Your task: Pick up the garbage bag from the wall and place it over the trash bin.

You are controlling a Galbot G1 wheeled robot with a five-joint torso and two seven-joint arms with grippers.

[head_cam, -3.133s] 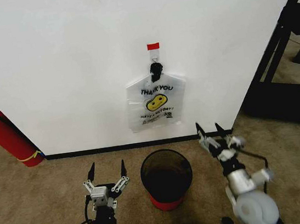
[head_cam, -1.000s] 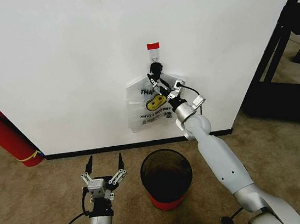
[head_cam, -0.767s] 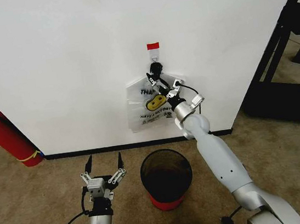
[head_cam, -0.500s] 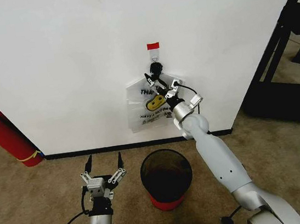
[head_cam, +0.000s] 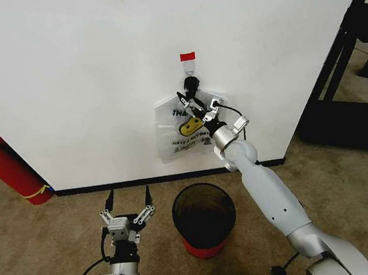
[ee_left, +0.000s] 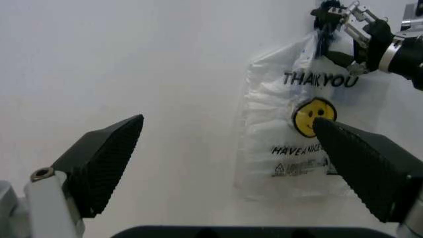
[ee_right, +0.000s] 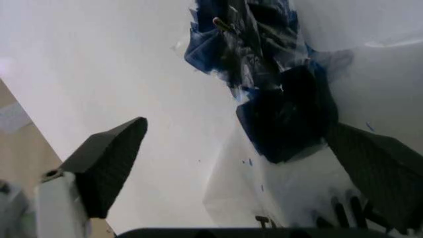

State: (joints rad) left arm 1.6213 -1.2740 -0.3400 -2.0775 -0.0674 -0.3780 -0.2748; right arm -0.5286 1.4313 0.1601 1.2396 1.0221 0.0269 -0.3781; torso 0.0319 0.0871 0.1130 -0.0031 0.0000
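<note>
The garbage bag (head_cam: 186,129) hangs flat on the wall (head_cam: 81,76) from a small hook (head_cam: 191,81) just below a red tape strip (head_cam: 187,56), above the trash bin (head_cam: 204,217) on the carpet. The right gripper (head_cam: 197,105) is raised to the bag's bunched top, jaws spread wide around it and starting to close. The left gripper (head_cam: 128,200) waits low beside the bin, jaws wide apart.

1. The garbage bag (head_cam: 187,134) was thin, translucent plastic, crinkled and faintly glossy.
2. The wall (head_cam: 81,76) looked smooth and matt.
3. The trash bin (head_cam: 204,216) was black mesh, apparently metal, on a smooth red base.
4. The right gripper (head_cam: 197,105) showed bare metal parts; its arm wore smooth, glossy grey-white casing.
5. The left gripper (head_cam: 126,203) had matt black fingers (ee_left: 102,163) with a finely textured surface.
6. The floor (head_cam: 37,258) was rough brown carpet.
</note>
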